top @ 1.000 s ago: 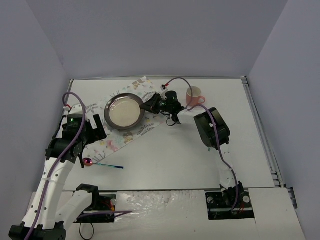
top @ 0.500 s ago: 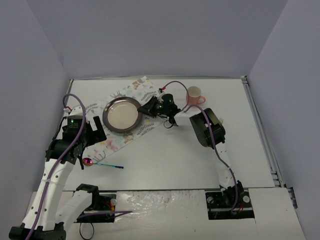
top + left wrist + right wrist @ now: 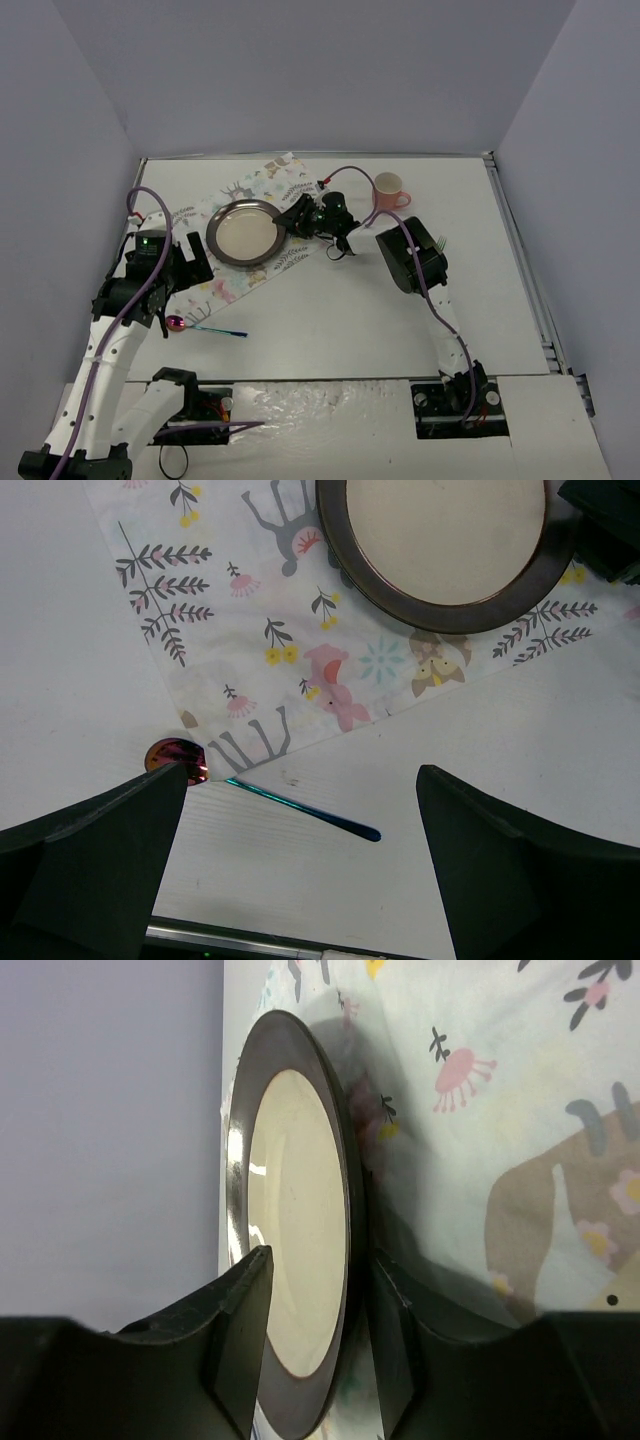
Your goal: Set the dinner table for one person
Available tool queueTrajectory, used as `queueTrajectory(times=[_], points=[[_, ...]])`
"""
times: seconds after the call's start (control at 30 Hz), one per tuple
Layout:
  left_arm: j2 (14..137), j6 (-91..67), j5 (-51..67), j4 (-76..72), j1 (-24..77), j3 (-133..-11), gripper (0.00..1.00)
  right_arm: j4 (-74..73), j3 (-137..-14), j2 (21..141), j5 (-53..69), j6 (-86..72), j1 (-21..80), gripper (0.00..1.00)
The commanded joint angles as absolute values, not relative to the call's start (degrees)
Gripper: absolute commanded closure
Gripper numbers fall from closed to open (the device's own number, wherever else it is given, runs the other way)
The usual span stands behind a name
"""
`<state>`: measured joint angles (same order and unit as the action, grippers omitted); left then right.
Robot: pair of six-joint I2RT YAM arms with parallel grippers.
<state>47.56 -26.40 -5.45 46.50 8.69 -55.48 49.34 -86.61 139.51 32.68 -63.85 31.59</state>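
My right gripper (image 3: 318,1260) straddles the plate (image 3: 295,1210) rim, jaws parted; a snagged retreat risks dragging plate and placemat (image 3: 480,1110) across the dinner table (image 3: 400,320) beneath. My left gripper (image 3: 302,780) hangs spread wide.

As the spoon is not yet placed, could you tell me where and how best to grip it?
Take the spoon by the middle of its thin handle, coming straight down with jaws across it. It lies flat on the dinner table, and the handle angles away from the placemat, leaving bare surface either side.
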Motion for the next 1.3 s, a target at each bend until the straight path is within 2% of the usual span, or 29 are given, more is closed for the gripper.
queueTrajectory(times=[0.0, 0.17, 0.23, 0.4, 0.53, 0.63, 0.8, 1.0, 1.07, 1.27], points=[[47.6, -26.1, -5.7, 44.9, 8.9, -56.1, 0.03, 51.5, -86.2, 132.4, 31.0, -57.3, 31.6, 0.5], [47.5, -25.4, -6.3, 45.8, 8.9, -57.4, 0.03, 37.3, -84.7, 126.3, 25.0, -43.6, 30.7, 0.27], [47.4, -25.2, -6.6, 45.9, 8.9, -57.8, 0.03, 27.7, -84.6, 123.5, 20.2, -37.6, 30.3, 0.22], [47.5, -25.1, -6.5, 46.0, 8.9, -57.9, 0.03, 17.0, -81.6, 113.0, 8.6, -25.1, 29.0, 0.18], [47.4, -24.4, -6.4, 45.5, 8.9, -57.7, 0.03, 13.8, -77.3, 106.7, 6.1, -18.5, 25.2, 0.18], [47.0, -23.4, -6.1, 44.4, 8.9, -56.8, 0.03, 12.9, -72.6, 99.5, 7.5, -10.7, 19.0, 0.17], [46.3, -21.2, -7.4, 41.1, 8.9, -53.2, 0.03, 11.5, -71.7, 93.4, 11.8, 1.6, 12.1, 0.15], [46.5, -19.3, -6.8, 35.1, 8.9, -48.4, 0.03, 7.7, -73.5, 93.7, 31.2, 11.6, -2.5, 0.15], [46.3, -19.0, -6.9, 33.8, 8.9, -47.4, 0.03, 4.2, -74.8, 95.4, 35.3, 15.1, -4.2, 0.15], [46.1, -18.1, -8.5, 33.3, 8.8, -46.8, 0.03, -1.6, -76.9, 100.4, 37.6, 24.7, -4.7, 0.15]])
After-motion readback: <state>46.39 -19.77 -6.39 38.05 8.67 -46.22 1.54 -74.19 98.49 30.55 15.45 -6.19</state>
